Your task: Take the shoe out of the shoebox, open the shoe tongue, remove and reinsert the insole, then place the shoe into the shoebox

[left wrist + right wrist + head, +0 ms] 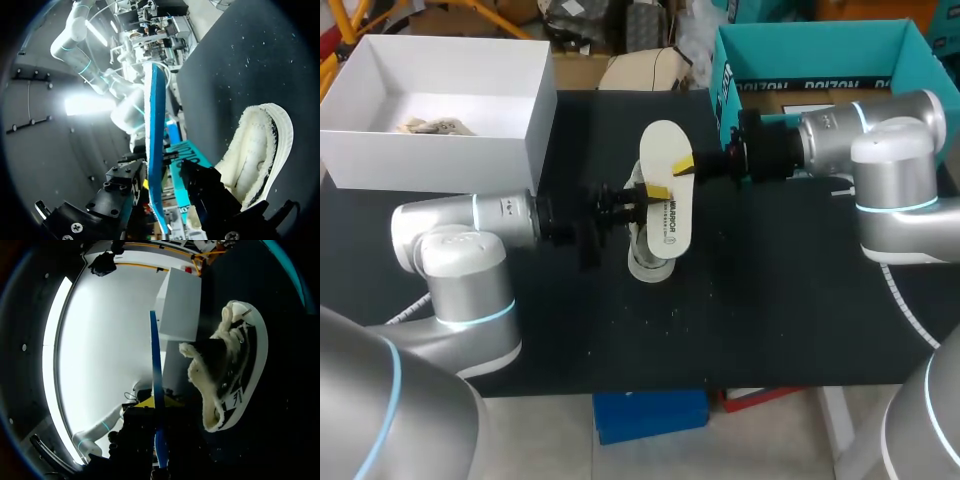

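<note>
Insole: held flat in the air above the shoe, mid-worktop.
Right gripper: jaws clamped on the insole's right edge.
Left gripper: jaws around its left edge; grip unclear.
Shoebox: far left, white.

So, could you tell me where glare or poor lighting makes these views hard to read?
Head view: even light, though the white insole is very bright against the black table. Left wrist view: a glaring bright patch beside the insole. Right wrist view: a blown-out white backdrop behind the insole, but the shoe is readable.
</note>
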Action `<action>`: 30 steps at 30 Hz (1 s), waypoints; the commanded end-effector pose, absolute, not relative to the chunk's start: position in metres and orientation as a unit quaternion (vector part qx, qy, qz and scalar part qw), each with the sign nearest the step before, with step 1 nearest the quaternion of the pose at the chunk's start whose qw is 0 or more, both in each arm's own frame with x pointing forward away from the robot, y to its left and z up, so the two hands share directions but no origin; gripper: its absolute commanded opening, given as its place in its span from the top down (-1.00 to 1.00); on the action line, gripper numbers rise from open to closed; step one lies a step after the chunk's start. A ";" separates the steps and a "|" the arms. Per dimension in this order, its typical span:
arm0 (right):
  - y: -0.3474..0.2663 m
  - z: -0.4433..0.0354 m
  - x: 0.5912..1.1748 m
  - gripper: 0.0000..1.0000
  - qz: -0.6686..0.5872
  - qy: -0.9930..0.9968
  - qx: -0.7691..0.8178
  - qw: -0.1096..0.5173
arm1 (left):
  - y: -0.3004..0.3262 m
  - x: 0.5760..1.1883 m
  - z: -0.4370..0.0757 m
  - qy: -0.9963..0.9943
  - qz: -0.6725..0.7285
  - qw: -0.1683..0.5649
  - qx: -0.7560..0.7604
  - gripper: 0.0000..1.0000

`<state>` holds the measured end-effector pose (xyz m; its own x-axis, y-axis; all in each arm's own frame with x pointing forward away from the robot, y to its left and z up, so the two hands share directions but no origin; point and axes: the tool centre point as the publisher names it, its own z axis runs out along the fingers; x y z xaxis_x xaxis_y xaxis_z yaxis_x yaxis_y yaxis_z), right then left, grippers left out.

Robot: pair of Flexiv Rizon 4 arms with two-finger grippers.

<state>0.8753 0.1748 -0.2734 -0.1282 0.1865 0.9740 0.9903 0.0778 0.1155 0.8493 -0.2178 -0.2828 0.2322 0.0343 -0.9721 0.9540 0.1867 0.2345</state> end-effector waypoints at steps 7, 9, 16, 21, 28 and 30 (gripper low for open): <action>0.176 -0.273 0.875 1.00 -0.461 -0.592 -0.498 0.434 | -0.219 0.861 -0.281 0.473 -0.389 0.588 0.528 0.36; 0.176 -0.273 0.875 1.00 -0.461 -0.592 -0.498 0.434 | -0.220 0.863 -0.280 0.470 -0.390 0.587 0.532 0.64; 0.176 -0.273 0.875 1.00 -0.461 -0.592 -0.498 0.434 | -0.230 0.865 -0.285 0.452 -0.410 0.573 0.548 1.00; 0.175 -0.273 0.875 1.00 -0.462 -0.592 -0.498 0.434 | -0.231 0.862 -0.289 0.448 -0.413 0.570 0.552 1.00; 0.164 -0.267 0.879 -1.00 -0.457 -0.597 -0.517 0.410 | -0.226 0.854 -0.285 0.479 -0.395 0.544 0.565 1.00; 0.160 -0.264 0.880 -1.00 -0.453 -0.601 -0.520 0.404 | -0.223 0.850 -0.284 0.494 -0.388 0.532 0.568 1.00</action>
